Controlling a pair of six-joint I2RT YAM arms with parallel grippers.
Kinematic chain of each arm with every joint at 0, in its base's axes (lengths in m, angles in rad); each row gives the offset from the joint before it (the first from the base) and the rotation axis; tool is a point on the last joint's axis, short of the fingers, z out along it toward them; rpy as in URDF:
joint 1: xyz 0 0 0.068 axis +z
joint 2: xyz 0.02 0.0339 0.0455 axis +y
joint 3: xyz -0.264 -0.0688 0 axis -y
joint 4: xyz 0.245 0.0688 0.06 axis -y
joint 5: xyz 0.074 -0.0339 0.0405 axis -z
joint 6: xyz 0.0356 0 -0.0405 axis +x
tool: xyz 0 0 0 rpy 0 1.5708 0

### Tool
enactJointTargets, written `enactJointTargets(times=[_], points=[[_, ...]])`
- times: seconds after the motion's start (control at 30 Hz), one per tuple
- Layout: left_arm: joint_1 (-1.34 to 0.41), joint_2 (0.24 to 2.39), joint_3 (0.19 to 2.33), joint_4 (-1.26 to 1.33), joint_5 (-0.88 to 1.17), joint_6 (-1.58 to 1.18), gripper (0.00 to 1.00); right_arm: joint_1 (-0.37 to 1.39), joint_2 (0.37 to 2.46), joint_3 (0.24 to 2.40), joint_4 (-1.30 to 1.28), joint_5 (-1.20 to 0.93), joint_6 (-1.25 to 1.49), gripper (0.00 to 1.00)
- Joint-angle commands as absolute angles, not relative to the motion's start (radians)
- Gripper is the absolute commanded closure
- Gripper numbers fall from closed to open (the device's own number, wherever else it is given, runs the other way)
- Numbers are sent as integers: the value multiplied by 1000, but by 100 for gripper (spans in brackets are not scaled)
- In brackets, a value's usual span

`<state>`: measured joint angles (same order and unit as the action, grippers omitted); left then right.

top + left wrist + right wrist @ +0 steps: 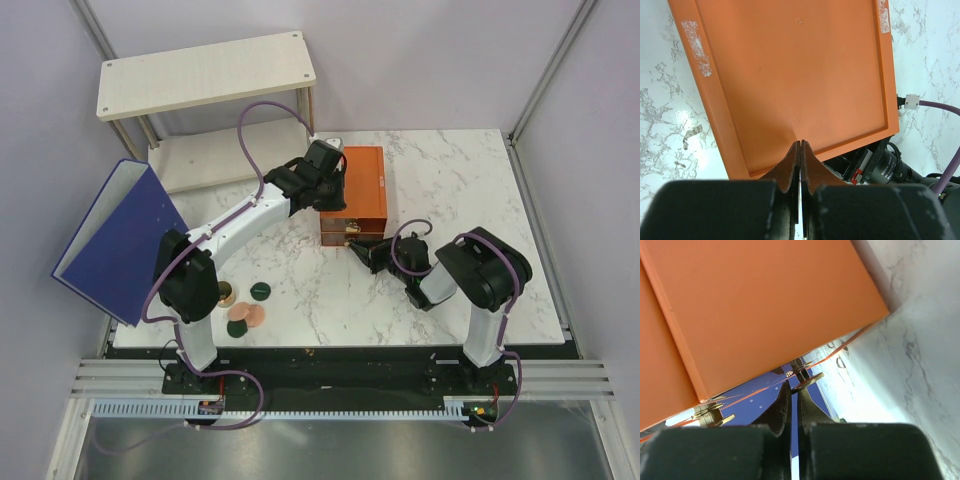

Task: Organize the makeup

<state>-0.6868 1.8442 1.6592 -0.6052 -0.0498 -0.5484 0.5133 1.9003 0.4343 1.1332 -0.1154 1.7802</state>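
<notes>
Centre: drawer box (pixel 355 195); front-left of it compacts (pixel 260 291); farther left binder (pixel 120 240).

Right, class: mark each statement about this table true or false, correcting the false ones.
1. The left arm's fingers are shut over the orange drawer box. True.
2. The big blue binder lies flat on that box. False: it stands tilted at the left edge of the white marble table.
3. Two round dark green compacts lie on the table near the left arm's base. True.
4. The right arm's fingers are spread wide. False: they are shut at the box's front.
</notes>
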Motion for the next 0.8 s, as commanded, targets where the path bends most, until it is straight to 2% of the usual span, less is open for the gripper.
enactJointTargets(times=[0.0,0.03,0.07,0.13,0.17,0.27,0.37,0.43,0.67,0.77], points=[[-681,1819,1657,-611,-48,-525,98,517,1924,403,928,-81,1735,100],[-680,1818,1657,-609,-48,-525,98,515,1921,403,934,-81,1733,97],[-680,1818,1658,-609,-48,-525,98,515,1916,408,936,-77,1729,88],[-680,1818,1658,-609,-46,-526,98,517,1905,419,940,-71,1698,79],[-680,1819,1660,-607,-46,-526,98,515,1901,425,937,-66,1686,70],[-678,1822,1663,-607,-40,-526,98,517,1888,448,923,-57,1634,53],[-678,1824,1664,-607,-32,-526,98,517,1902,456,939,-54,1614,46],[-678,1825,1664,-607,-25,-526,98,520,1920,442,965,-40,1612,45],[-678,1822,1663,-609,-12,-525,98,557,2093,353,1429,92,1631,44],[-678,1821,1663,-609,-9,-525,98,568,2153,342,1514,124,1661,43]])
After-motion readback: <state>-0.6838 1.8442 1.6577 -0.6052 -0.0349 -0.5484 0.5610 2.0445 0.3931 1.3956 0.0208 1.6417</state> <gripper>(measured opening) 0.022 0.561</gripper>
